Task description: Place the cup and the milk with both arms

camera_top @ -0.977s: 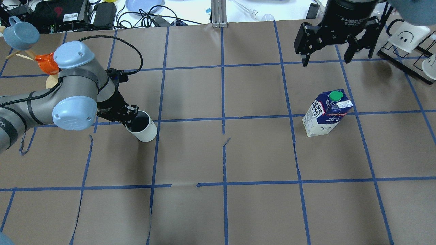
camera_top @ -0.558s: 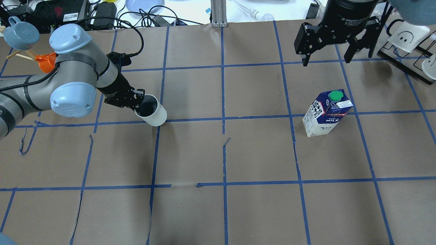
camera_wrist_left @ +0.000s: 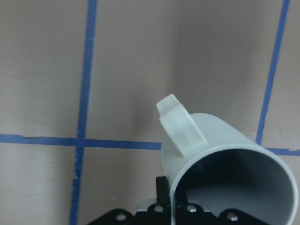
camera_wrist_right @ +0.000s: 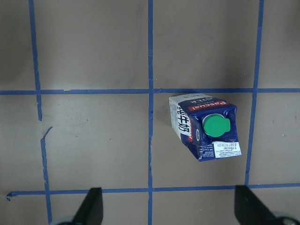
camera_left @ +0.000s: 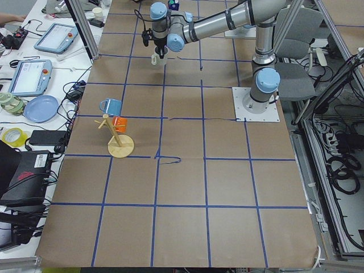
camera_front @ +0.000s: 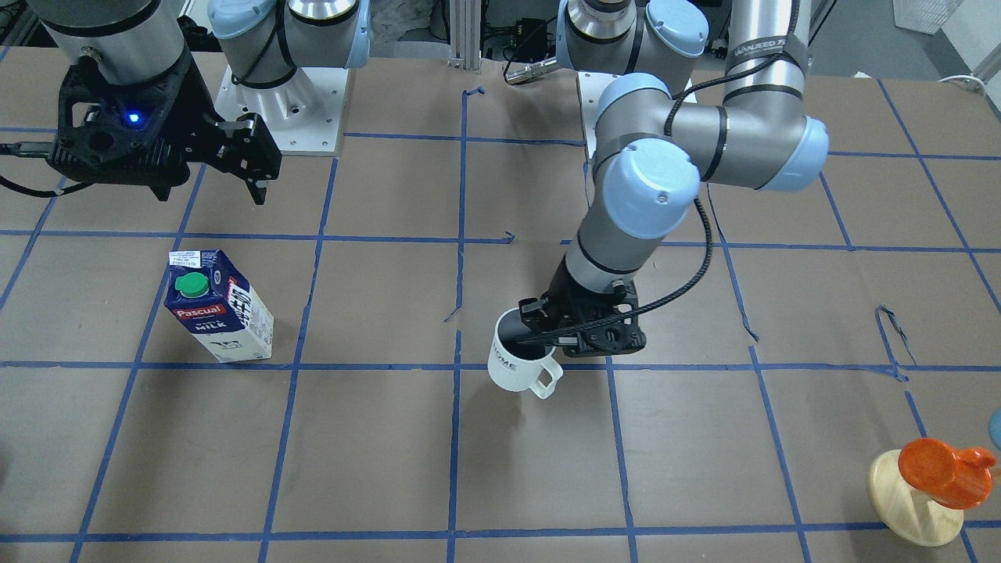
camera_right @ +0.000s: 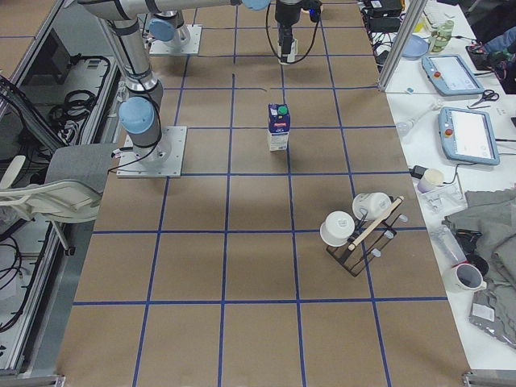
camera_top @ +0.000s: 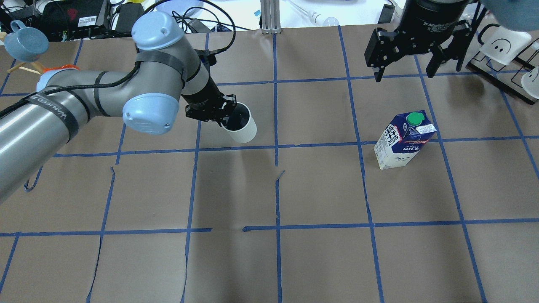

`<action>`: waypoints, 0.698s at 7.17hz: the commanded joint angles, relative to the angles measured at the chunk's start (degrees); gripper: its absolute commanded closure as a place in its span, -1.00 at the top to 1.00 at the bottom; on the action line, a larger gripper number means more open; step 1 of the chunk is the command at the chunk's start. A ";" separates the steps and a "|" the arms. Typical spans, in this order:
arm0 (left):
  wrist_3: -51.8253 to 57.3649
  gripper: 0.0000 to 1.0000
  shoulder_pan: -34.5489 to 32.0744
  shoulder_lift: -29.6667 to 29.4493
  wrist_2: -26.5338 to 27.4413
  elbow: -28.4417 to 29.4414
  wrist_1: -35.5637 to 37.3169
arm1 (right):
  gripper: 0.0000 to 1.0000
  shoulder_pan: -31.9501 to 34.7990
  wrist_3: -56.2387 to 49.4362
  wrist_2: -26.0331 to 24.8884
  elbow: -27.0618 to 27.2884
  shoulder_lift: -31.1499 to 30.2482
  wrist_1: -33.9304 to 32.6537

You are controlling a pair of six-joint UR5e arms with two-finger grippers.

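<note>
My left gripper [camera_top: 221, 114] is shut on the rim of the white cup [camera_top: 240, 124] and holds it tilted above the table, left of the table's middle line. The cup [camera_front: 519, 361] shows its dark inside, "HOME" lettering and handle in the front view, and fills the lower right of the left wrist view [camera_wrist_left: 225, 159]. The milk [camera_top: 403, 139], a navy and white carton with a green cap, stands upright on the right half; it also shows in the front view [camera_front: 217, 305] and the right wrist view [camera_wrist_right: 206, 126]. My right gripper [camera_top: 403, 71] is open and empty, high behind the carton.
A wooden stand with an orange cup [camera_front: 942, 471] and a blue cup [camera_top: 24, 42] sits at the far left. A black rack with white smiley mugs [camera_top: 505, 47] stands at the far right. Blue tape grid lines cover the brown table [camera_top: 278, 252].
My left arm has carried the cup up and to the right, from the left part of the table toward its middle. The right gripper and the milk have not moved.
</note>
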 commanded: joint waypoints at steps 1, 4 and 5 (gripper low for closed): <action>-9.48 -1.00 -6.34 -3.90 2.52 2.42 0.04 | 1.00 0.00 -0.06 -0.09 0.00 0.00 0.00; -9.34 -0.92 -7.24 -6.55 3.65 2.42 0.49 | 1.00 -0.09 -0.06 0.00 0.00 0.00 0.00; -9.60 0.37 -7.24 -6.47 3.84 2.51 0.49 | 1.00 -0.09 -0.06 0.00 0.00 0.00 0.00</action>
